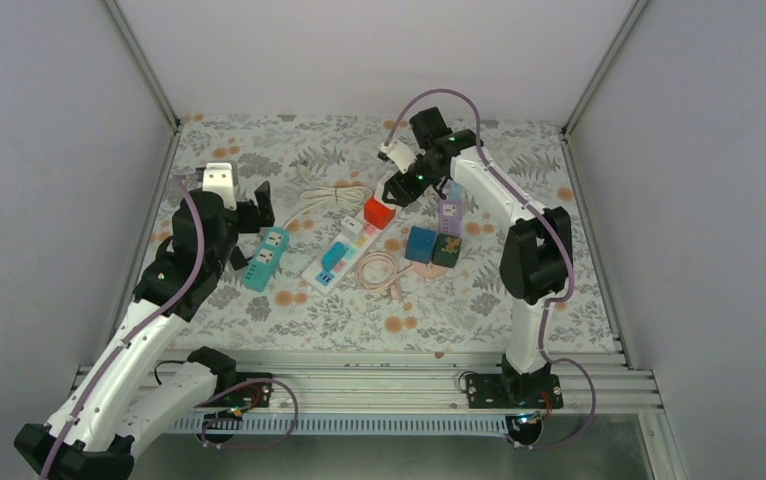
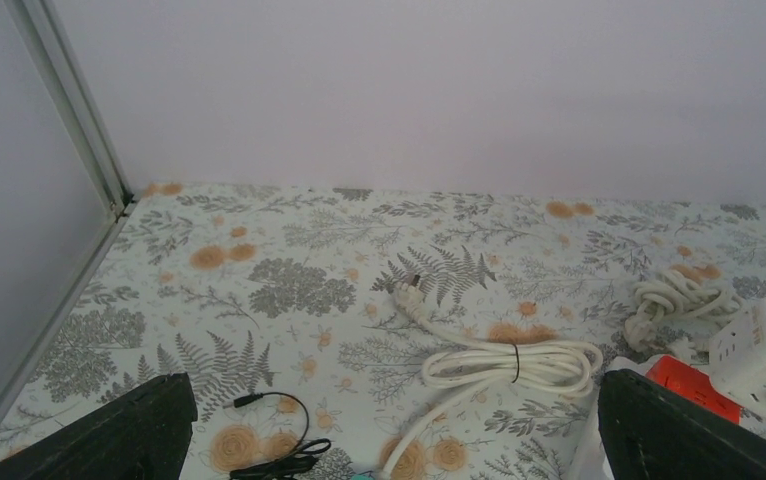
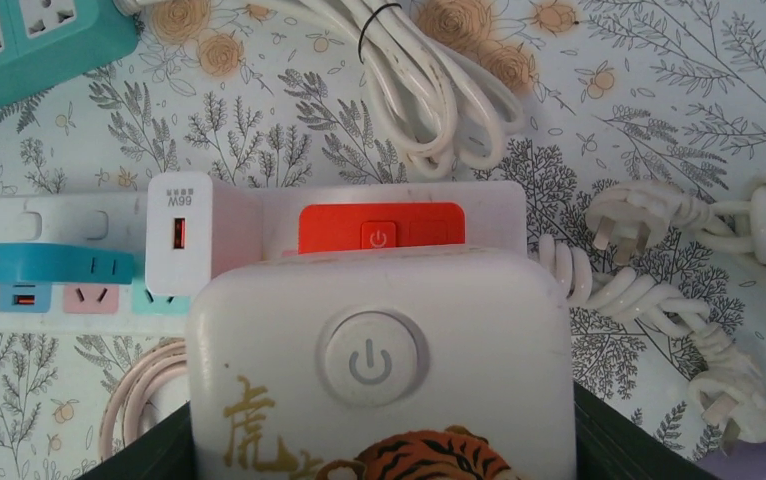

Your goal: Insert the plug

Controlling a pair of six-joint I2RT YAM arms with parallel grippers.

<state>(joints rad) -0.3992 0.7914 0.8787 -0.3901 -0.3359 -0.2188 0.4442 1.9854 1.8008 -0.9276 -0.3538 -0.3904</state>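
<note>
Looking down on a floral tabletop [image 1: 379, 320] with both arms bolted at its near edge. Got the right arm [image 1: 519, 250] stretched toward the back middle, right gripper [image 1: 394, 190] clamped around a white tiger-print block [image 3: 379, 360] with a power button on top, parked right over a red-topped socket [image 3: 379, 228], can't tell if touching or just above. Got the left arm [image 1: 149, 320] over by the left edge, left gripper [image 2: 391, 400] spread wide and grasping nothing. Also spotting a white-and-blue strip [image 1: 337, 258] near the centre, a teal strip [image 1: 266, 257] just beside the left gripper, a coiled white cable [image 2: 514, 362] toward the back edge, a pink cable [image 1: 381, 270] nearer the front, and a small white charger [image 3: 184, 235] standing on the white-and-blue strip beside the red top.
</note>
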